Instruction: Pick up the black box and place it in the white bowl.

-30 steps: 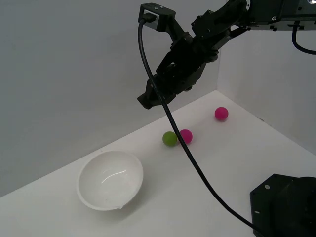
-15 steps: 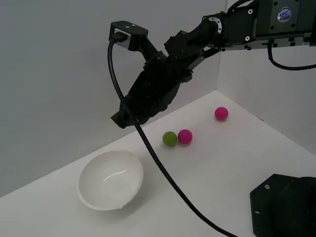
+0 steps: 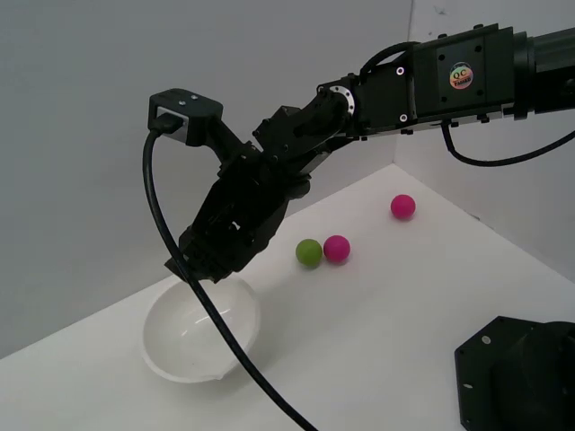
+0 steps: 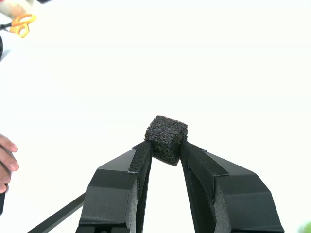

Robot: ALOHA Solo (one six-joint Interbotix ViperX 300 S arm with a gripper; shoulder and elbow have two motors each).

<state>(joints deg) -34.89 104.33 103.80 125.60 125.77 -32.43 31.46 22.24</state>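
Note:
In the wrist view my gripper (image 4: 166, 151) is shut on the black box (image 4: 165, 139), a small rough black cube pinched between the two fingertips. In the exterior view the gripper (image 3: 184, 267) hangs just above the far rim of the white bowl (image 3: 180, 346), which sits at the exterior view's left on the white table. The box itself is hidden by the gripper in the exterior view. The bowl's hollow looks bare where it shows.
A green ball (image 3: 309, 252) and a magenta ball (image 3: 337, 248) lie side by side right of the bowl. Another magenta ball (image 3: 402, 206) lies farther back right. The black robot base (image 3: 517, 373) stands at the front right. A black cable (image 3: 207, 314) crosses over the bowl. Fingers (image 4: 6, 160) and orange scissors (image 4: 22, 24) show at the wrist view's edge.
The arm has swung toward the exterior view's left and downward, from above the balls to just over the bowl's rim. The balls and bowl have not moved.

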